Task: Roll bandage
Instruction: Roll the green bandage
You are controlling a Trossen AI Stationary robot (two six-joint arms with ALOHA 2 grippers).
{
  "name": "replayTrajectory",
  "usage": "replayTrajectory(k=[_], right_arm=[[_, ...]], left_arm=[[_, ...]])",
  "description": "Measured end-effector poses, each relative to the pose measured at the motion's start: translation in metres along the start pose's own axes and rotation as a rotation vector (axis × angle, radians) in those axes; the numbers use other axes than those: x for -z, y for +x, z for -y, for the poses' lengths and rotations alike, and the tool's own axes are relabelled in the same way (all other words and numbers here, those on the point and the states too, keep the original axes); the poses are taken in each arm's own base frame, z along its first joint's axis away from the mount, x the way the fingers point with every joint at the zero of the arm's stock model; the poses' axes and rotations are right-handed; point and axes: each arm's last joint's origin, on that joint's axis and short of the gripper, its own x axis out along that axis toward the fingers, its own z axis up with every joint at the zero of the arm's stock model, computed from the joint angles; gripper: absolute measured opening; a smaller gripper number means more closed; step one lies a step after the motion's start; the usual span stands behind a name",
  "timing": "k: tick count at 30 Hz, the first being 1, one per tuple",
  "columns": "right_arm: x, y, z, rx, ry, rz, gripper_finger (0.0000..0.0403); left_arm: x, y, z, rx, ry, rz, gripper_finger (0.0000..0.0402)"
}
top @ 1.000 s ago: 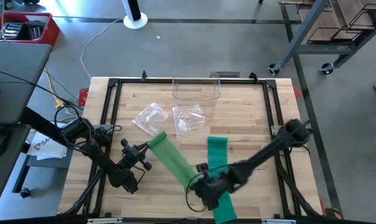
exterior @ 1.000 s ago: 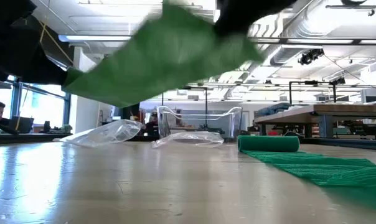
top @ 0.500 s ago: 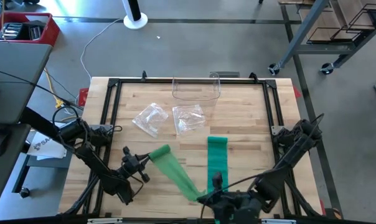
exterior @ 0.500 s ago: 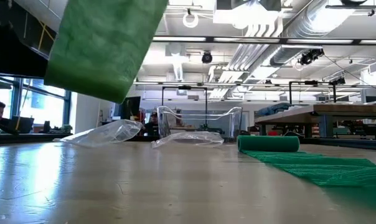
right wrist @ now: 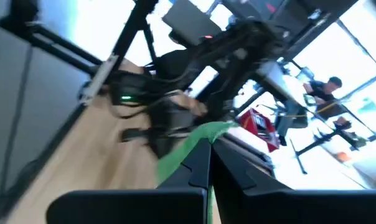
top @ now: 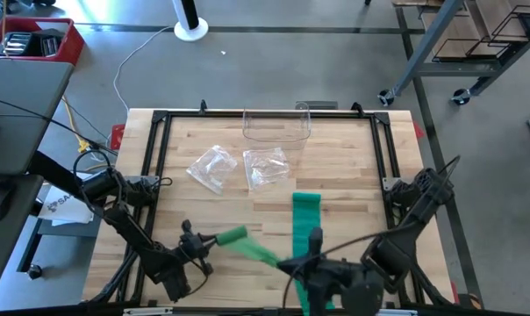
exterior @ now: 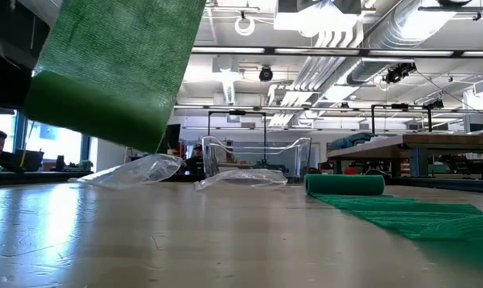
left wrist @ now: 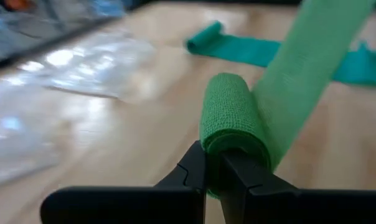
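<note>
A light green bandage has its rolled end point(top: 232, 235) point(left wrist: 228, 118) in my shut left gripper point(top: 214, 242) point(left wrist: 214, 167), near the table's front left. Its unrolled strip point(top: 261, 253) point(exterior: 113, 72) runs up through the air to my shut right gripper point(top: 290, 263) point(right wrist: 205, 163), which is high above the near edge. A second, darker green bandage lies flat on the table: its rolled end point(top: 305, 198) point(exterior: 345, 184) is farther back, and its strip point(top: 304, 226) point(exterior: 409, 216) runs toward the near edge. My left gripper pinches the end face of the light green roll point(left wrist: 220, 148) between its two fingertips, coming nearly level along the roll's axis. The roll is held clear of the table, and the strip leaves it upward. My right gripper pinches the free end of the light green strip point(right wrist: 197, 138) between its two fingers, high above the table. The strip runs down from the fingers toward the roll, fairly straight and off the table.
Two crumpled clear plastic bags point(top: 211, 165) point(top: 267, 167) lie mid-table, and a clear plastic container point(top: 276, 125) stands at the far edge. A black frame point(top: 160, 158) borders the table. Bare wood shows between the bags and the near edge.
My right gripper has risen nearly straight up with the strip's end, turning as it went. My left gripper has carried the roll toward the near edge and swung round. The strip, which sagged broad and flat, now stretches off the table, turned nearly edge-on.
</note>
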Motion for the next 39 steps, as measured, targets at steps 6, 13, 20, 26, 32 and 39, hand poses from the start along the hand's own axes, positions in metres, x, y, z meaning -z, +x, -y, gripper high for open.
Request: replayTrajectory(k=[6, 13, 20, 26, 32, 39], right_arm=[[-0.001, 0.022, 0.036, 0.028, 0.000, -0.023, 0.0000], [0.014, 0.049, 0.077, 0.054, 0.041, -0.118, 0.0000], [0.047, 0.075, 0.107, -0.071, 0.174, -0.280, 0.0000], [0.067, 0.090, 0.105, -0.141, 0.232, -0.411, 0.0000], [0.088, 0.122, 0.069, -0.296, 0.250, -0.403, 0.0000], [0.128, 0.142, 0.010, -0.416, 0.266, -0.357, 0.0000]], left_arm=[[-0.009, -0.002, 0.031, 0.182, 0.019, -0.024, 0.0014], [-0.027, -0.009, 0.054, 0.368, 0.007, 0.028, 0.0014], [-0.047, -0.024, 0.069, 0.534, 0.002, 0.146, 0.0013], [-0.071, -0.053, 0.084, 0.566, 0.077, 0.283, 0.0007], [-0.099, -0.073, 0.098, 0.575, 0.158, 0.368, 0.0006], [-0.116, -0.092, 0.103, 0.528, 0.211, 0.422, 0.0005]])
